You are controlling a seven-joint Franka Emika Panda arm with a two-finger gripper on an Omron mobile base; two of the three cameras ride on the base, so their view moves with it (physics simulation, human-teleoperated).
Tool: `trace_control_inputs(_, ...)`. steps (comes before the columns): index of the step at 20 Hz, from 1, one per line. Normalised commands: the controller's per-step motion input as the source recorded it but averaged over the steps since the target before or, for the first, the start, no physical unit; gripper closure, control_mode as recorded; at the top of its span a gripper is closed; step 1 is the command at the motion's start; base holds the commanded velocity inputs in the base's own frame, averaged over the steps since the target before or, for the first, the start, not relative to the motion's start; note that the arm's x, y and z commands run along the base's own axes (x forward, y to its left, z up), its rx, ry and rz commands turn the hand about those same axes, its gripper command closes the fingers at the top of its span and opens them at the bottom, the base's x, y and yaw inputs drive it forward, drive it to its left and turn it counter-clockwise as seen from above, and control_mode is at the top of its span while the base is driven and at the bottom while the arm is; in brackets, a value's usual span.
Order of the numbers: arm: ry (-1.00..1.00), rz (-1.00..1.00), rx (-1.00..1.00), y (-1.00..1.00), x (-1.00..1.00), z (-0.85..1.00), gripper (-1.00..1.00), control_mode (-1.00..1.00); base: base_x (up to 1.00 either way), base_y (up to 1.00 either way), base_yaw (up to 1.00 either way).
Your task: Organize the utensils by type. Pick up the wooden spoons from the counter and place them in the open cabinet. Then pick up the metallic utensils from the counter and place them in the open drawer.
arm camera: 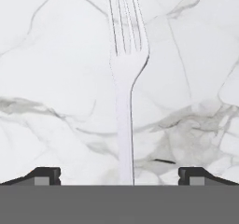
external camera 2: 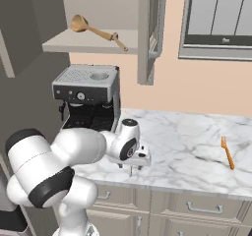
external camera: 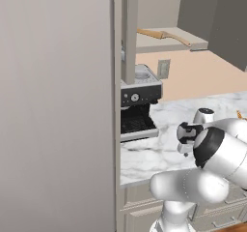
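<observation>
Left base view:
Counter [external camera: 159, 149]: white marble with grey veins, over beige-grey drawer fronts.
Espresso machine [external camera: 139, 100]: dark and silver, standing at the counter's left end beside a tall pale panel.
Cabinet shelf [external camera: 166, 41]: pale board above, carrying a wooden spoon [external camera: 161, 35] that lies flat.
Orange fork [external camera: 239, 114]: only a sliver shows at the right edge, on the marble.

Right base view:
Gripper [external camera 2: 131, 167]: pointing down, low over the front part of the counter [external camera 2: 187, 151], right of the espresso machine [external camera 2: 88, 95].
Orange fork [external camera 2: 227, 152]: flat on the marble, tines away from the front edge, well apart from the gripper on its right.
Wooden spoon [external camera 2: 96, 30]: on the shelf of the open cabinet [external camera 2: 93, 43], round bowl to the left.
Cabinet door [external camera 2: 150, 28]: swung open, seen edge-on, metal bar handle on it.

Hand view:
Silver fork [arm camera: 125, 83]: thin, pale, flat on the marble, handle running down between the fingertips, tines at the top.
Fingers [arm camera: 44, 175]: spread wide, one at each side of the handle, neither touching it.
</observation>
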Motion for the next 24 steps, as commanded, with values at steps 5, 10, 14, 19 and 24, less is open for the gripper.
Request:
trace_control_inputs(5, 0.0, 0.0, 0.0, -0.14, 0.13, -0.15, -1.0, -1.0, 0.0, 0.0, 0.0)
trace_control_inputs(10, 0.0, 0.0, 0.0, 0.0, 0.01, -0.24, -1.0, -1.0, 0.0, 0.0, 0.0)
trace_control_inputs(14, 0.0, 0.0, 0.0, 0.0, 0.0, -0.28, -1.0, -1.0, 0.0, 0.0, 0.0)
trace_control_inputs(19, 0.0, 0.0, 0.0, 0.0, 0.0, -0.24, 1.0, -1.0, 0.0, 0.0, 0.0)
trace_control_inputs(24, 0.0, 0.0, 0.0, 0.0, 0.0, 0.0, 1.0, -1.0, 0.0, 0.0, 0.0)
